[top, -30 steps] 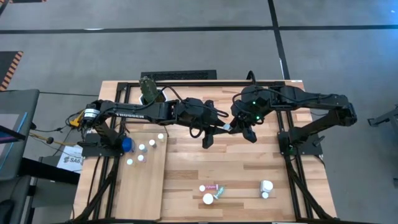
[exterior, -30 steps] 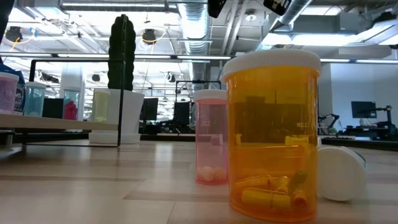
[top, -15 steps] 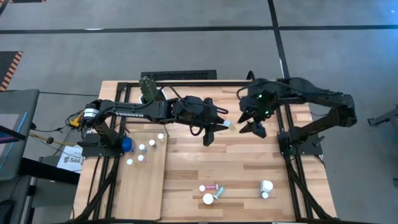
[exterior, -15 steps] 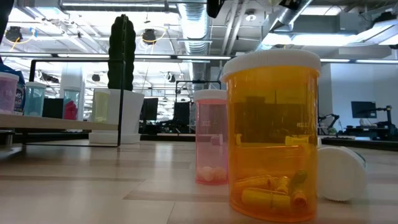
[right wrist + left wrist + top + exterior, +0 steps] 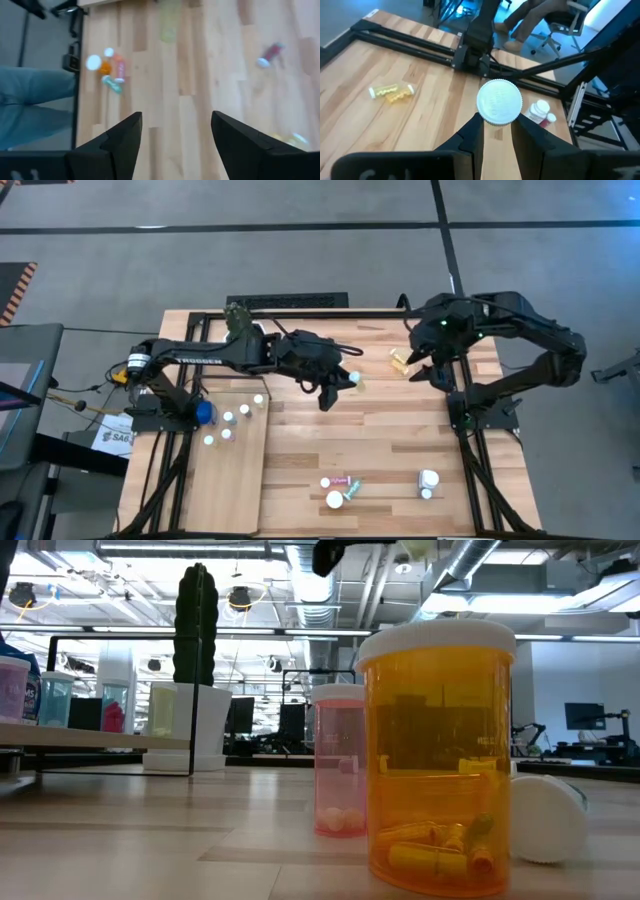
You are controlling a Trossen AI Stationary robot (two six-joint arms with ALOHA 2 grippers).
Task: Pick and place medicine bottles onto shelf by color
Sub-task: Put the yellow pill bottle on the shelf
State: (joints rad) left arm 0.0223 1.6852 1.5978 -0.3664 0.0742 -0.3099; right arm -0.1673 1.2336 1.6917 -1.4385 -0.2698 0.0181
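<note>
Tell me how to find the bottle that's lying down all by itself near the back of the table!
Look in the right wrist view at the striped wooden plank tabletop, at its upper right. There lies a small dark red bottle on its side, alone; the two yellow bottles below it lie together.

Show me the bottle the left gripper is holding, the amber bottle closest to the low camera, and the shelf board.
Held bottle (image 5: 499, 101), left wrist view, centre of its white cap, between the left gripper's fingers.
Amber bottle (image 5: 437, 765), low view, middle of its orange body.
Shelf (image 5: 225, 485), high view, bare part of the pale board.
</note>
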